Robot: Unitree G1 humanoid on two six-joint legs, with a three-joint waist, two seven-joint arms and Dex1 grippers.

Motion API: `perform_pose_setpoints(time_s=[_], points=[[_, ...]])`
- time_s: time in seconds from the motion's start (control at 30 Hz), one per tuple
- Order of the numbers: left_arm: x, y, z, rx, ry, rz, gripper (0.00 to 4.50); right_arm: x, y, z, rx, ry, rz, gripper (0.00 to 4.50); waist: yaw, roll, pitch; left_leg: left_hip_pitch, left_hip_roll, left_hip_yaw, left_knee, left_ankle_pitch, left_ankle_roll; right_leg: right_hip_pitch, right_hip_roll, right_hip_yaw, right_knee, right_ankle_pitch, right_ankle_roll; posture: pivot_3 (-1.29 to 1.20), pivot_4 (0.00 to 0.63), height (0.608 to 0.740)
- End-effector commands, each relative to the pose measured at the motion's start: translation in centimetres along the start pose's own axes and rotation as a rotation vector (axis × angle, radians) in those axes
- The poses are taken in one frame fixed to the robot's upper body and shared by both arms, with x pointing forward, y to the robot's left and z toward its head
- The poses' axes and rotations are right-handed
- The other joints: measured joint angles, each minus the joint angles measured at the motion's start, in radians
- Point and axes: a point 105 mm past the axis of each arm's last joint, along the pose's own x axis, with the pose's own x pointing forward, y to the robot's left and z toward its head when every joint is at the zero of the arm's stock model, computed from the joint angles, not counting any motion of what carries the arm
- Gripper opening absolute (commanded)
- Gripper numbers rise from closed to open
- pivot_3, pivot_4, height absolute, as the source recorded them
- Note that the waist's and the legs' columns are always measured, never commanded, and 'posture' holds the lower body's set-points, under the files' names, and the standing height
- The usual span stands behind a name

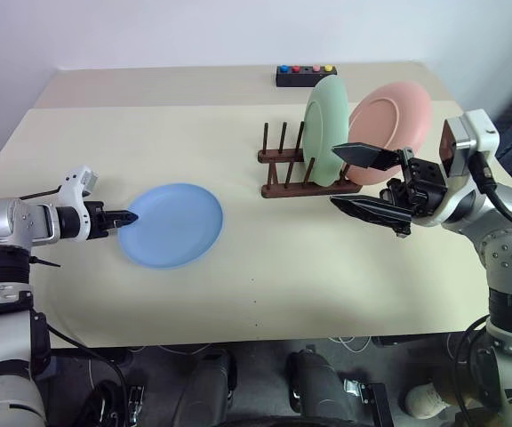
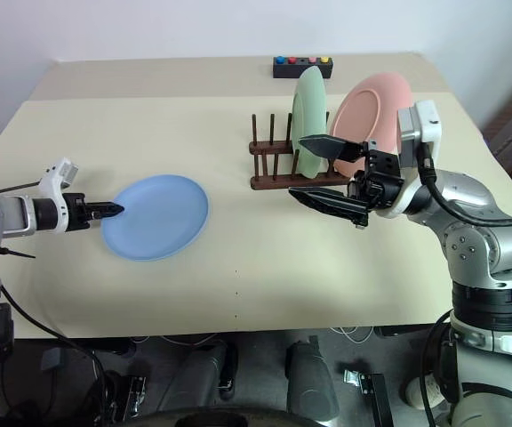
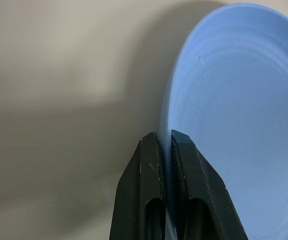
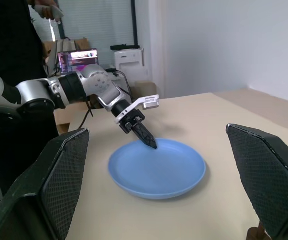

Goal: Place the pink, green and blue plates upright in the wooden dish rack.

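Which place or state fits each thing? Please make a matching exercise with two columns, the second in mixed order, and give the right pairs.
Things:
1. blue plate
2. green plate
3. left gripper
4. right gripper

Places or states:
A. open, holding nothing, raised near the wooden dish rack
B. lying flat on the table
C. shut on a plate's rim
D. standing upright between the rack's pegs

Right pairs: 1-B, 2-D, 3-C, 4-A
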Motion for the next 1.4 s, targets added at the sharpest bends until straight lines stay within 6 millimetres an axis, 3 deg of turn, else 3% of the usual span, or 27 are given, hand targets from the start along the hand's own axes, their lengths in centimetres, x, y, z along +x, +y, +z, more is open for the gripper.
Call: perform_pose_setpoints(time_s=[0.03,0.1,0.13,0.2,0.4,0.53,0.97,1.07,1.27,1.4], points=[[-0.7,0.3,0.2,0.006,0.031,0.044,0.06,0.2,0.2,0.9,-0.052,-0.015,0.012,4.50,0.000,0.000,0.000,0.000,0.000,0.000,0.000,0.000,0.000,0.000,0.000,0.000,0.000,0.000,0.000,0.00,0.150,0.740],[-0.9,0.6,0.0,0.017,0.062,0.073,0.06,0.2,0.2,0.9,-0.053,-0.016,0.013,4.50,-0.001,0.000,0.000,0.000,0.000,0.000,0.000,0.000,0.000,0.000,0.000,0.000,0.000,0.000,0.000,0.00,0.150,0.740],[-0.8,0.5,0.0,0.025,0.060,0.068,0.37,0.2,0.2,0.9,-0.053,-0.018,0.012,4.50,-0.001,0.000,0.000,0.000,0.000,0.000,0.000,0.000,0.000,0.000,0.000,0.000,0.000,0.000,0.000,0.00,0.150,0.740],[-0.7,0.4,0.2,0.046,0.049,0.067,1.11,0.2,0.2,0.9,-0.052,-0.019,0.012,4.50,-0.002,0.000,0.000,0.000,0.000,0.000,0.000,0.000,0.000,0.000,0.000,0.000,0.000,0.000,0.000,0.00,0.150,0.740],[-1.1,-0.8,0.8,-0.003,0.053,0.029,3.97,0.2,0.2,0.8,-0.050,-0.020,0.013,4.50,-0.002,0.000,0.000,0.000,0.000,0.000,0.000,0.000,0.000,0.000,0.000,0.000,0.001,0.000,0.000,0.00,0.150,0.740],[-1.5,-0.8,0.1,-0.011,0.176,0.089,3.97,0.3,0.2,0.7,-0.052,-0.019,0.012,4.50,-0.004,0.000,0.000,0.000,0.000,0.000,0.000,0.000,0.000,0.000,0.001,0.000,0.001,0.000,0.000,0.00,0.150,0.740],[-2.9,-1.3,1.0,-0.098,0.232,0.056,3.97,0.1,0.2,0.5,-0.050,-0.019,0.003,4.50,-0.003,-0.001,0.000,0.000,0.000,0.001,0.000,0.000,0.000,-0.001,0.001,0.000,0.001,0.000,0.000,0.00,0.150,0.740],[-2.6,-0.9,0.8,-0.089,0.240,0.072,3.14,0.1,0.2,0.6,-0.050,-0.017,0.002,4.50,-0.003,-0.001,0.000,0.000,0.000,0.001,0.000,0.000,0.000,-0.001,0.001,0.000,0.001,0.000,0.000,0.00,0.150,0.740],[-1.7,-0.5,0.5,-0.091,0.233,0.075,0.10,0.0,0.1,0.6,-0.048,-0.013,-0.003,4.50,-0.003,-0.001,0.001,0.000,0.000,0.001,0.001,0.000,0.000,-0.001,0.001,0.000,0.001,0.000,0.000,0.00,0.150,0.740],[-1.6,-0.7,0.8,-0.098,0.219,0.056,0.04,-0.1,0.0,0.7,-0.047,-0.011,-0.005,4.50,-0.002,-0.001,0.001,0.000,0.000,0.001,0.001,0.000,0.000,-0.001,0.001,0.000,0.001,0.000,0.000,0.00,0.150,0.740]])
